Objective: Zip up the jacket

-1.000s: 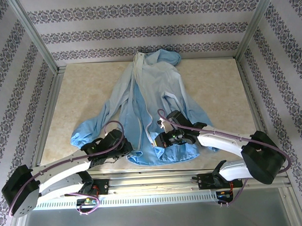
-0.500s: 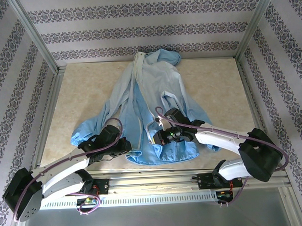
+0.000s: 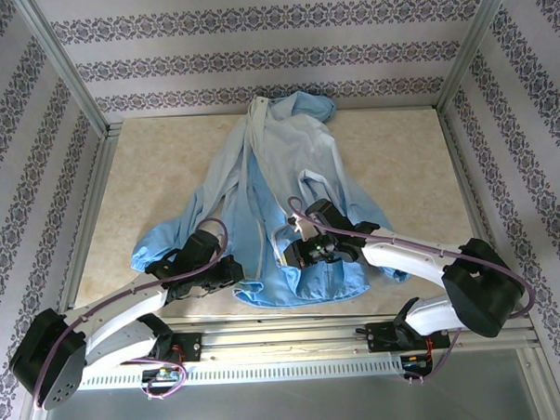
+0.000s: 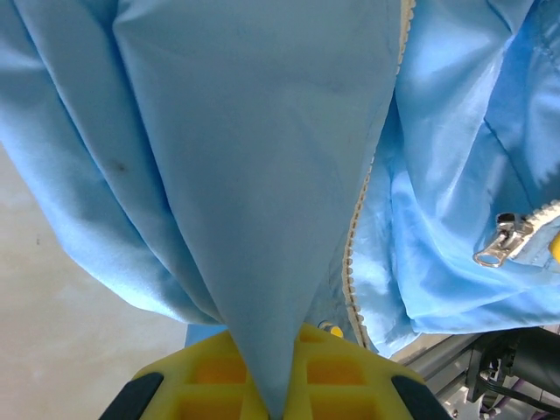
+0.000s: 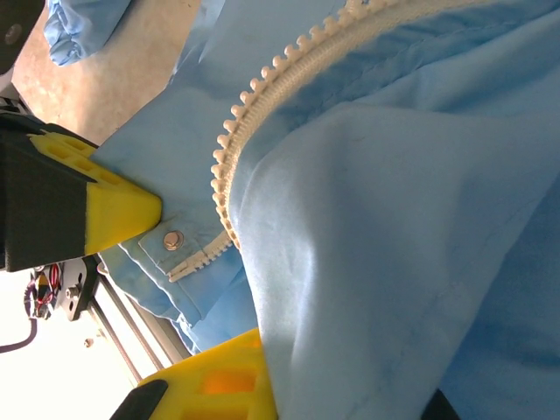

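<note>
Jacket (image 3: 297,163) lay open mid-frame, hem toward bottom edge | left gripper (image 3: 230,269) and right gripper (image 3: 287,254) each clamped a front panel near the hem, judged to align the halves | left wrist view revealed the zipper slider (image 4: 497,248); right wrist view the zipper teeth (image 5: 262,87) and snap (image 5: 172,240)

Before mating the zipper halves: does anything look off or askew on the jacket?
Nothing damaged. The jacket lies open, hem bunched near the table edge. The zipper slider hangs apart from the other panel's teeth; the left end effector pinches a fabric fold.
</note>
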You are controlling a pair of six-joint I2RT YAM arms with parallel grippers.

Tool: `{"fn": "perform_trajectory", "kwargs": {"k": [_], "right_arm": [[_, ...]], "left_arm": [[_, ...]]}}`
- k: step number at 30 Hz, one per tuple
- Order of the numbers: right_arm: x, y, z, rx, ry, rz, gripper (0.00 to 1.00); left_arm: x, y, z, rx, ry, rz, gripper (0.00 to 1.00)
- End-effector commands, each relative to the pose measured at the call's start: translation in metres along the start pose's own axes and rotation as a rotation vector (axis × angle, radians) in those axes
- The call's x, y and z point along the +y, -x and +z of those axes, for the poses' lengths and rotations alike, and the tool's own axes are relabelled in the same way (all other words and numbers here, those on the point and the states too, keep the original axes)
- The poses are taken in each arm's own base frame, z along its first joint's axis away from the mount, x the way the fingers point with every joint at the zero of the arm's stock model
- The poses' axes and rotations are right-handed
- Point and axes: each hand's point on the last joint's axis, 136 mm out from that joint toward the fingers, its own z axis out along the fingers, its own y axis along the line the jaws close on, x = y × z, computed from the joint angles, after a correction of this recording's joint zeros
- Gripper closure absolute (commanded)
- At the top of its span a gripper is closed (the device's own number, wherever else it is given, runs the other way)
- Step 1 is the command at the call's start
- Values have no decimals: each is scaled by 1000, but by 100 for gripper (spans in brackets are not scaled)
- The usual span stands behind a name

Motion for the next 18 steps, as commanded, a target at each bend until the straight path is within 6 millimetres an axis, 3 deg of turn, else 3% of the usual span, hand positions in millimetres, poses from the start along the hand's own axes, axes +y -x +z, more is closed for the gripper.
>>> {"fn": "perform_trajectory", "kwargs": {"k": [1, 7, 13, 18], "right_arm": [[-1, 14, -1, -35, -9, -32, 100], [-1, 13, -2, -33, -4, -32, 100], [-1, 9, -1, -29, 5, -29, 100], [0, 9, 0, -28, 10, -31, 100]], "left_arm": [[-2, 4, 1, -9, -32, 16, 100], [-7, 3, 1, 2, -56, 4, 98], [-6, -3, 2, 53, -35, -38, 62], [-22, -2, 5, 82, -99, -70, 53]]}}
